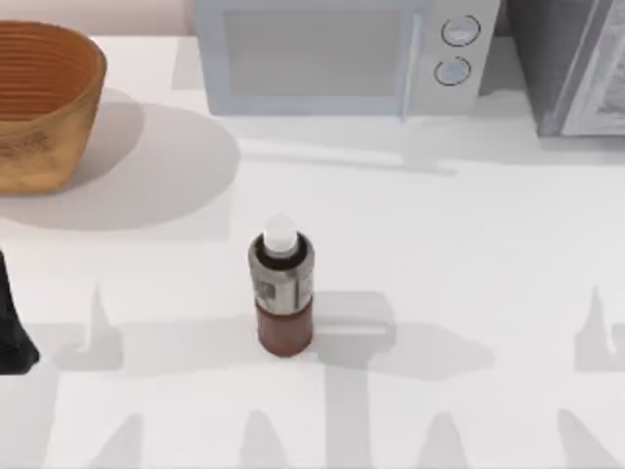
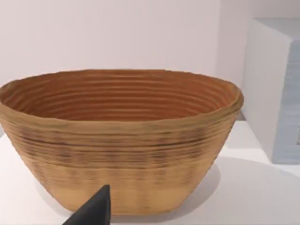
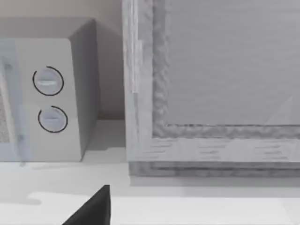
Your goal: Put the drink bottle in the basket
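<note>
The drink bottle [image 1: 282, 291] stands upright near the middle of the table, with a white cap, a grey-silver band and reddish-brown liquid below. The basket [image 1: 44, 103], woven and tan-orange, sits at the far left back corner; its ribbed inside and flaring wall [image 2: 122, 140] face the left wrist camera, and nothing shows inside it. A dark part of my left gripper [image 2: 93, 212] shows in front of the basket, apart from it. My left arm [image 1: 15, 322] is at the table's left edge, well left of the bottle. A dark tip of my right gripper [image 3: 93, 207] points at the back right appliances.
A light grey microwave [image 1: 337, 54] with two round knobs [image 3: 49, 98] stands along the back middle. A grey cabinet-like box [image 1: 576, 63] is at the back right, beside it. Bare white tabletop [image 1: 469, 244] lies around the bottle.
</note>
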Controlling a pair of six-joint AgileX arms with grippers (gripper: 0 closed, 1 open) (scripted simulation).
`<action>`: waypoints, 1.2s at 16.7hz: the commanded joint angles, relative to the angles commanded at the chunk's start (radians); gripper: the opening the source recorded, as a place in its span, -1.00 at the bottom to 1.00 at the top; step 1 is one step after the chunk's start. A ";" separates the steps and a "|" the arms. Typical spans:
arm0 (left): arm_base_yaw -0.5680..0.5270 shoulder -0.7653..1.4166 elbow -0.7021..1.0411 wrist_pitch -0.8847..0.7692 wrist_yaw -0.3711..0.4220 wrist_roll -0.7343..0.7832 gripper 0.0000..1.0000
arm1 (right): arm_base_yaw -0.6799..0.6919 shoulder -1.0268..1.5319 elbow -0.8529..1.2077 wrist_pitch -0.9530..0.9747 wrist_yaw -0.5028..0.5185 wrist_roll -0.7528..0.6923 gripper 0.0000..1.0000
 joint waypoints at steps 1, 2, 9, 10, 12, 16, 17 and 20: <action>0.000 0.000 0.000 0.000 0.000 0.000 1.00 | 0.000 0.000 0.000 0.000 0.000 0.000 1.00; 0.000 0.000 0.000 0.000 0.000 0.000 1.00 | 0.000 0.000 0.000 0.000 0.000 0.000 1.00; -0.101 0.293 0.017 0.282 0.057 0.003 1.00 | 0.000 0.000 0.000 0.000 0.000 0.000 1.00; -0.123 0.373 0.020 0.358 0.068 0.005 1.00 | 0.000 0.000 0.000 0.000 0.000 0.000 1.00; -0.172 0.554 0.025 0.526 0.093 0.008 1.00 | 0.000 0.000 0.000 0.000 0.000 0.000 1.00; -0.278 0.966 0.035 0.900 0.147 0.018 1.00 | 0.000 0.000 0.000 0.000 0.000 0.000 1.00; -0.305 1.072 0.037 0.995 0.161 0.021 1.00 | 0.000 0.000 0.000 0.000 0.000 0.000 1.00; -0.383 1.375 0.044 1.265 0.201 0.030 1.00 | 0.000 0.000 0.000 0.000 0.000 0.000 1.00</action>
